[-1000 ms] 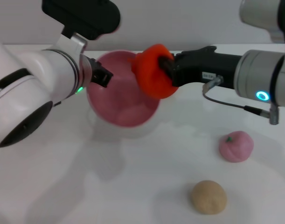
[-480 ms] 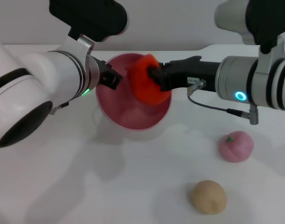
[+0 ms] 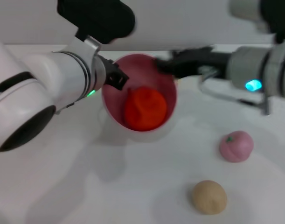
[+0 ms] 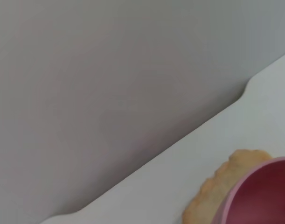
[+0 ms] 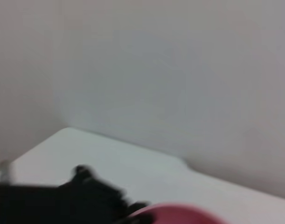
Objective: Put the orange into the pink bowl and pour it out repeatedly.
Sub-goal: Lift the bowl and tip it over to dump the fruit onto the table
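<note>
Orange [image 3: 145, 109] resting inside the pink bowl [image 3: 161, 79], low against the near inner wall, touched by neither claw. Bowl tipped, its mouth turned up and toward the camera, lifted off the white table [image 3: 133, 186] with a soft shadow beneath.

Left gripper [image 3: 115, 77] at the bowl's left rim, black fingers clamped on the edge and holding the bowl up; bulky white forearm stretching away to the left of the bowl. In the left wrist view, only a curved slice of the pink bowl [image 4: 261, 193] in the corner, a beige bun [image 4: 212, 193] just behind it, pale wall beyond.

Right gripper [image 3: 165, 63] at the bowl's far right rim, just above and behind the orange, holding nothing; black body blurred, so cannot tell whether its fingers are spread or closed. Grey forearm with a glowing teal ring reaching off to the right of the bowl. In the right wrist view, a dark blurred gripper [image 5: 93, 193] next to a sliver of the pink rim [image 5: 179, 212].

Pink peach [image 3: 235, 145] with a green dot on the table, well to the right of the bowl and nearer the camera. Beige bun [image 3: 208, 197] nearer still, below and right of the bowl, apart from the peach.
</note>
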Motion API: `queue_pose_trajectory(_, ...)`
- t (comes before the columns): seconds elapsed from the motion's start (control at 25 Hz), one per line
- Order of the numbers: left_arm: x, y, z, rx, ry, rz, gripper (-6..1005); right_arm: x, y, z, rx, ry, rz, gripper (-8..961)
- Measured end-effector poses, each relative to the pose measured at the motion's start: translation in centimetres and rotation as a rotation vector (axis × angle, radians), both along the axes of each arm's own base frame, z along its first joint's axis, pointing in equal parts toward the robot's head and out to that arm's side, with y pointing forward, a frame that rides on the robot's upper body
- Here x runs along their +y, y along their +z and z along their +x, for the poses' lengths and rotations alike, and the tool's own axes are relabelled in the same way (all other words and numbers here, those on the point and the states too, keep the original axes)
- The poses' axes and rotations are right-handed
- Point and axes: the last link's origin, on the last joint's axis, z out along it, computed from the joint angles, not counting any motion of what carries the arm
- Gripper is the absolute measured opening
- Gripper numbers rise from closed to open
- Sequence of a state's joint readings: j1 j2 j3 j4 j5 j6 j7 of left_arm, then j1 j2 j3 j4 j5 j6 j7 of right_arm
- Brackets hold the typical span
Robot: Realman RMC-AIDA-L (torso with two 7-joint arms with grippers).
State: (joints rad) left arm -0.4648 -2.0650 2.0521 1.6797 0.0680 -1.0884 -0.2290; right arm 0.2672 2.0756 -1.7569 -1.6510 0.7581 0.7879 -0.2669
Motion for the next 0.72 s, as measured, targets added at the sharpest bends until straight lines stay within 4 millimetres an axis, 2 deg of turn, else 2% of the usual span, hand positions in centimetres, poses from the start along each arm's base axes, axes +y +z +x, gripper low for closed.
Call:
queue_pose_trajectory(0.04, 0.0, 0.0, 0.0, 0.000, 0.000, 0.000, 48, 0.5, 0.9, 0.8, -0.011, -0.023, 0.036, 331)
queue_pose_trajectory(0.16, -0.2, -0.6, 0.7, 0.006, -0.053, -0.021, 47, 1.9, 4.9, 4.9, -0.060, -0.124, 0.212, 458)
queue_pose_trajectory(0.28, -0.3, -0.9, 1.2, 0.019, -0.097, -0.033, 47, 1.9, 9.2, 9.2, -0.101, -0.193, 0.410, 460)
queue_pose_trajectory(0.32, -0.4, -1.2, 1.7, 0.032, -0.130, -0.046, 47, 1.6, 10.0, 10.1, -0.108, -0.208, 0.444, 461)
queue_pose_trajectory(0.4, -0.8, -1.9, 2.7, 0.047, -0.185, -0.071, 47, 0.3, 12.4, 12.7, -0.122, -0.272, 0.531, 463)
queue_pose_trajectory(0.48, -1.2, -2.7, 3.3, 0.070, -0.244, -0.093, 47, 0.0, 12.7, 13.2, -0.123, -0.288, 0.541, 465)
queue_pose_trajectory(0.56, -1.6, -3.6, 3.8, 0.108, -0.315, -0.115, 47, -1.1, 13.1, 14.9, -0.129, -0.341, 0.554, 466)
queue_pose_trajectory(0.72, -2.6, -5.0, 4.8, 0.137, -0.435, -0.154, 47, -1.6, 12.7, 16.2, -0.122, -0.385, 0.538, 469)
